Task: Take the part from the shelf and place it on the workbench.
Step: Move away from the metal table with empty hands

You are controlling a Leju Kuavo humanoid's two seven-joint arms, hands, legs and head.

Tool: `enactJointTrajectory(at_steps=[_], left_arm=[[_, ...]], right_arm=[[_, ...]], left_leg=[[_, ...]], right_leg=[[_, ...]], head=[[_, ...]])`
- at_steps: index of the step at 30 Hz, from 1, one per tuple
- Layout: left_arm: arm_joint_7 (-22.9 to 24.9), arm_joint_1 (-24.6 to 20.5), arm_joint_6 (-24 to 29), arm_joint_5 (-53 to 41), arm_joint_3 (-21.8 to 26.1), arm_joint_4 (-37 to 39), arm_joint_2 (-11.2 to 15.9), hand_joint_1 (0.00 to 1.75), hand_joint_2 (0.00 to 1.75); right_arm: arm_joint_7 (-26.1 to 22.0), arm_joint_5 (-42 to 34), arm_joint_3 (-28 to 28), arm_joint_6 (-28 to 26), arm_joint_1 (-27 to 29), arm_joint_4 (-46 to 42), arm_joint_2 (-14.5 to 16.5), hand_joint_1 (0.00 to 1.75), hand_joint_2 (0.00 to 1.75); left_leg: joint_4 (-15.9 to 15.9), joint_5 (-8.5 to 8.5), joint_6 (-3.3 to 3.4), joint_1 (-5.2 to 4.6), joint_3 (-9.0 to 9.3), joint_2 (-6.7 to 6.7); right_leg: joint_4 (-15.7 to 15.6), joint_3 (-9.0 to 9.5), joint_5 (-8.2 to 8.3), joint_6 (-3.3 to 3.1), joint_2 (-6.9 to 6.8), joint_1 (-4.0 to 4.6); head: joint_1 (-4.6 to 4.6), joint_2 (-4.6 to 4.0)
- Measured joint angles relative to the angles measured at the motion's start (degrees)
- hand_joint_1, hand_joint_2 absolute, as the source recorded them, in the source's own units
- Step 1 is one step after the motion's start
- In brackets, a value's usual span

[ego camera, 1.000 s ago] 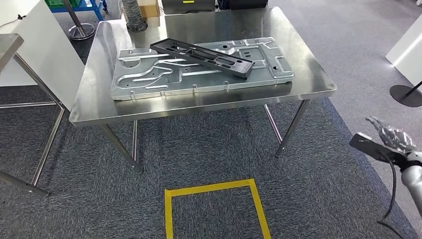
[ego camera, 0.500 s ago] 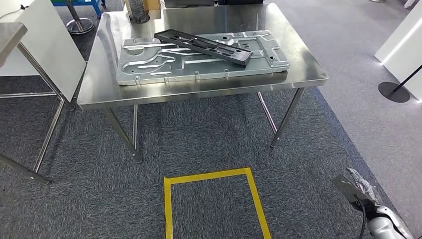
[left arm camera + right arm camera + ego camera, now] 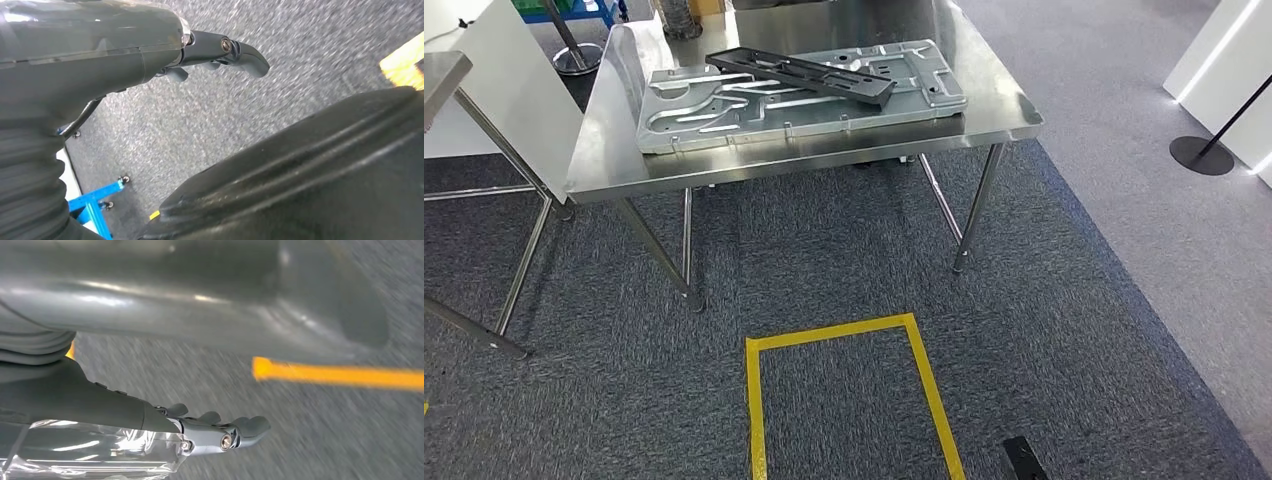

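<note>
At the left stood a neighbouring table [image 3: 444, 75]. On the steel workbench [image 3: 604, 160] we found the black part [image 3: 799, 72] lying flat and aslant across a pressed metal panel [image 3: 724, 110]. We judged the part long, stiff and fairly light, its openwork bars the likeliest places to take hold. Yellow floor tape [image 3: 844, 335] marked a box on the carpet. The left hand [image 3: 220, 52] hung over the carpet, empty, fingers extended. The right hand [image 3: 225, 432] was likewise empty, fingers extended.
</note>
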Motion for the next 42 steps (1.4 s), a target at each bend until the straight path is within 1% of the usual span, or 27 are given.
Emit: enactJointTrajectory(at_steps=[1,2,3,5,7,8,10,11,12,14,15,16,17,18,20,22,23,26,28,30,31,32,33,36,38,40,42], left_arm=[[0.0,0.0,0.0,0.0,0.0,0.0,0.0,0.00,0.00],[0.0,0.0,0.0,0.0,0.0,0.0,0.0,0.00,0.00],[0.0,0.0,0.0,0.0,0.0,0.0,0.1,0.00,0.00],[0.2,0.3,-0.1,-0.1,0.0,0.0,0.1,0.00,0.00],[0.5,0.6,-0.2,-0.4,0.0,0.0,0.1,0.00,0.00],[0.6,0.6,-0.3,-0.5,0.0,0.0,0.2,0.00,0.00],[0.7,0.6,-0.5,-0.7,0.0,0.0,0.1,0.00,0.00],[0.7,0.6,-0.6,-0.7,0.0,0.0,0.1,0.00,0.00],[0.7,0.5,-0.6,-0.8,0.0,0.0,0.0,0.00,0.00],[0.8,0.4,-0.8,-0.8,0.0,0.0,0.0,0.00,0.00],[0.8,0.4,-0.9,-0.8,0.0,0.0,0.0,0.00,0.00],[0.9,0.3,-0.9,-0.8,0.0,0.0,0.1,0.00,0.00],[0.9,0.3,-1.0,-0.8,0.0,0.0,0.1,0.00,0.00],[0.9,0.2,-1.0,-0.8,0.0,0.0,0.1,0.00,0.00],[1.0,0.1,-0.9,-0.8,0.0,0.0,0.1,0.00,0.00],[1.5,-0.1,-0.7,-1.0,0.0,0.0,0.1,0.00,0.00],[2.1,-0.2,-0.6,-1.1,0.0,0.0,0.1,0.00,0.00],[4.0,-0.5,-0.3,-1.6,0.0,0.0,0.1,0.00,0.00],[4.7,-0.7,-0.3,-1.8,0.0,0.0,0.1,0.00,0.00],[5.1,-1.0,-0.4,-1.8,0.0,0.0,0.1,0.00,0.00],[5.2,-1.0,-0.4,-1.9,0.0,0.0,0.1,0.00,0.00],[5.3,-1.1,-0.5,-1.9,0.0,0.0,0.1,0.00,0.00],[5.4,-1.1,-0.5,-1.9,0.0,0.0,0.1,0.00,0.00],[5.8,-0.8,-0.5,-1.9,-0.1,0.0,0.1,0.00,0.00],[5.9,-0.7,-0.5,-1.9,-0.1,0.1,0.1,0.00,0.00],[5.9,-0.7,-0.4,-1.9,-0.1,0.1,0.1,0.00,0.00],[5.9,-0.7,-0.4,-1.9,-0.1,0.1,0.0,0.00,0.87]], right_arm=[[0.2,0.1,-0.2,0.0,0.1,0.4,0.7,0.00,0.00],[0.4,0.1,-0.4,0.1,0.2,0.8,1.2,0.00,0.44],[0.8,0.0,-0.6,0.4,0.3,1.0,1.6,0.00,0.87],[2.6,-0.6,-1.2,1.4,0.2,1.4,2.4,0.00,1.75],[5.6,-1.3,-2.0,2.2,0.3,1.8,3.4,0.00,1.75],[7.1,-1.4,-2.4,2.2,0.3,2.1,4.0,0.00,1.75],[9.6,-1.2,-2.9,2.1,0.4,2.6,4.9,0.00,1.75],[10.8,-1.1,-3.1,2.1,0.5,2.8,5.4,0.00,1.31],[12.0,-1.1,-3.2,2.2,0.5,3.1,5.9,0.00,0.87],[14.3,-1.1,-3.6,2.3,0.6,3.4,6.8,0.00,0.00],[15.2,-1.1,-3.8,2.3,0.6,3.6,7.3,0.00,0.44],[15.9,-1.0,-4.0,2.3,0.6,3.7,7.6,0.00,0.87],[16.4,-0.9,-4.1,2.3,0.6,3.8,7.9,0.00,1.31],[16.8,-0.7,-4.2,2.2,0.6,3.9,8.2,0.00,1.75],[17.3,-0.2,-4.2,2.2,0.5,3.9,8.7,0.00,1.75],[17.6,0.2,-4.2,1.9,0.3,3.9,9.2,0.00,1.75],[18.0,0.5,-4.2,1.6,0.2,4.0,9.4,0.00,1.75],[19.6,1.1,-4.2,0.1,0.2,4.1,10.0,0.00,1.75],[20.5,1.8,-4.1,-0.2,0.2,4.2,10.2,0.00,1.75],[21.2,2.7,-3.9,0.1,0.2,4.2,10.3,0.00,1.75],[21.4,3.2,-3.8,0.3,0.2,4.2,10.4,0.00,1.75],[21.6,3.6,-3.5,0.3,0.2,4.2,10.4,0.00,1.75],[21.7,4.0,-3.3,0.3,0.3,4.3,10.5,0.00,1.75],[21.9,4.5,-2.7,0.3,0.2,4.3,10.8,0.00,1.75],[21.9,4.5,-2.5,0.3,0.1,4.3,10.9,0.00,1.75],[22.0,4.5,-2.3,0.3,0.0,4.3,10.9,0.00,1.75],[22.0,4.5,-2.2,0.3,-0.2,4.3,11.0,0.00,1.75]], left_leg=[[2.3,-0.37,0.03,-0.04,0.18,-0.03],[2.7,0.49,0.14,-0.08,1.27,-0.05],[0.9,2.03,0.34,-0.10,3.38,-0.07],[-7.3,3.79,0.96,-0.18,9.85,-0.16],[-14.5,2.96,1.54,-0.37,14.56,-0.29],[-16.0,2.53,1.82,-0.51,15.23,-0.34],[-16.4,3.27,2.52,-0.33,14.35,-0.20],[-16.5,3.89,2.98,-0.18,13.74,-0.02],[-16.7,4.59,3.36,-0.01,13.03,0.20],[-16.7,5.84,3.81,-0.01,11.51,0.52],[-16.6,6.48,3.79,-0.03,10.71,0.63],[-16.5,7.09,3.68,-0.03,9.86,0.71],[-16.3,7.68,3.52,0.00,8.95,0.77],[-16.0,8.18,3.31,0.05,8.07,0.80],[-15.3,8.93,2.77,0.07,6.49,0.79],[-14.6,9.45,2.07,-0.05,5.54,0.78],[-14.4,9.73,1.69,-0.07,5.32,0.77],[-13.7,9.61,0.64,0.15,4.85,0.71],[-9.2,5.92,0.25,0.24,3.21,0.52],[-1.4,1.35,0.03,0.17,0.73,0.32],[1.4,0.28,-0.01,0.12,0.08,0.25],[2.3,0.36,0.02,0.07,0.36,0.20],[0.8,1.53,0.13,0.04,1.80,0.16],[-10.3,5.62,0.90,-0.03,8.69,0.06],[-13.6,5.67,1.48,-0.16,10.40,-0.03],[-14.4,5.56,2.16,-0.04,10.22,-0.08],[-15.0,5.74,2.98,0.21,10.04,-0.02]], right_leg=[[0.1,-0.90,0.65,-0.03,0.04,0.16],[0.2,-1.77,1.26,-0.02,0.06,0.30],[0.4,-2.60,1.80,0.04,0.11,0.41],[0.9,-3.89,2.69,0.29,0.29,0.63],[1.3,-4.63,3.53,0.80,0.41,0.84],[1.3,-4.89,4.00,1.13,0.42,0.90],[1.3,-5.46,4.48,1.79,0.47,0.90],[2.1,-5.97,3.45,2.08,0.47,0.84],[3.9,-6.72,1.30,2.36,0.47,0.75],[10.5,-8.60,-4.72,2.87,0.41,0.37],[14.2,-9.32,-6.77,3.14,0.40,0.20],[16.8,-9.44,-7.35,3.38,0.40,0.03],[17.8,-8.70,-6.60,3.59,0.39,-0.16],[16.7,-6.95,-5.03,3.75,0.38,-0.36],[9.2,-0.76,-2.96,3.89,0.38,-0.71],[1.7,4.30,-3.93,3.25,0.44,-0.66],[-0.1,5.27,-4.57,2.75,0.44,-0.49],[-0.6,4.88,-4.05,1.07,0.16,-0.42],[-0.8,4.35,-3.32,0.14,-0.07,-0.42],[-0.6,3.59,-2.78,-0.20,-0.11,-0.19],[-0.5,3.25,-2.58,-0.22,-0.10,-0.09],[-0.3,2.98,-2.46,-0.19,-0.06,-0.01],[-0.2,2.82,-2.40,-0.14,0.00,0.03],[0.2,2.58,-2.46,0.28,0.18,0.15],[0.4,2.29,-2.39,0.86,0.20,0.27],[0.5,1.96,-2.33,1.53,0.20,0.35],[2.4,0.95,-3.67,2.11,0.21,0.39]], head=[[0.00,0.00],[0.00,0.00],[0.00,0.00],[-0.01,0.00],[-0.01,0.00],[-0.01,0.00],[-0.01,0.00],[0.00,0.00],[0.01,0.00],[0.01,0.00],[0.01,0.00],[0.01,0.00],[0.00,0.00],[0.01,0.00],[0.00,0.00],[-0.01,0.00],[-0.01,0.00],[-0.01,0.00],[-0.01,0.00],[-0.02,0.00],[-0.01,0.00],[-0.01,0.00],[-0.01,0.00],[-0.01,0.00],[-0.01,0.00],[-0.02,0.00],[-0.02,0.00]])
